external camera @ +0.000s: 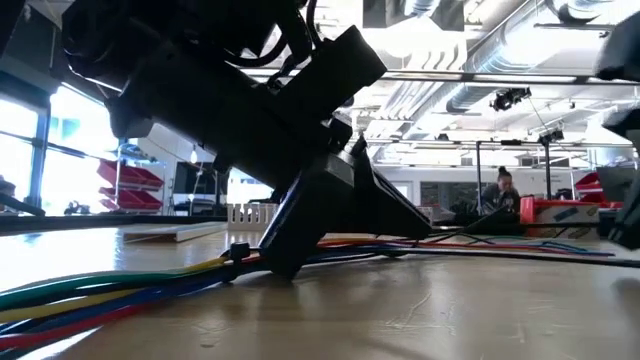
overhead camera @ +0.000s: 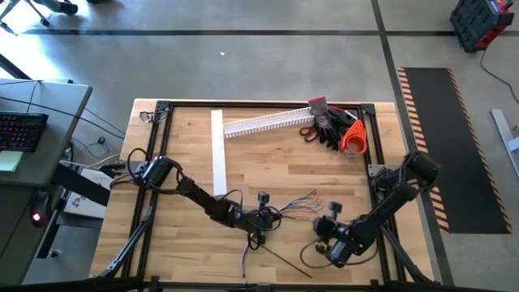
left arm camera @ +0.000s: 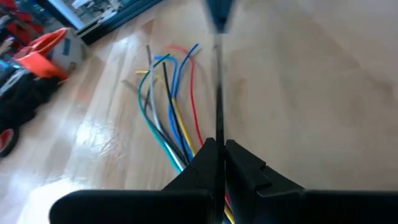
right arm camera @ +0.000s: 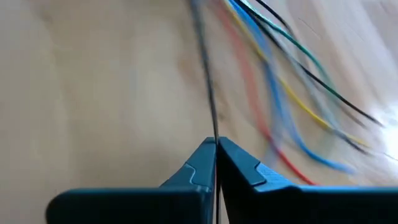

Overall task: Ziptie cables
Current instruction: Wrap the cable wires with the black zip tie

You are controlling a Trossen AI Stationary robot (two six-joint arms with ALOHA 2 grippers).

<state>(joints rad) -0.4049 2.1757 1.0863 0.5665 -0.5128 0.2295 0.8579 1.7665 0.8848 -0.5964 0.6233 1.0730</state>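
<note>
The surface [overhead camera: 268, 170] is a wooden top in a dark frame. At its far edge lie a white channel [overhead camera: 268, 123] and, in the far right corner, black gloves [overhead camera: 331, 128] with an orange tape roll [overhead camera: 354, 139]; a flat white strip [overhead camera: 217, 150] runs from the far edge toward the middle. No bin or tray shows on the table, so nothing is contained.

The cables [overhead camera: 296, 207] lie with a black ziptie around them near the middle of the near edge, their coloured ends fanned toward the right. The left tool [overhead camera: 263, 219] sits at the bundle, low on the surface, clenched on a ziptie [left arm camera: 217, 93] that runs straight out from between its fingertips beside the wires. The right tool [overhead camera: 324, 243] is just right of the bundle, also clenched on a thin black strip [right arm camera: 208, 93], likely a ziptie; whether it is the same one I cannot tell.

Risks, as I judge them: the strip is thin and stiff, so it may slip or twist out of the pinch; if the two tools pull unevenly, the loop could miss some wires, since they are splayed rather than gathered; dragging could also scatter the bundle.
</note>
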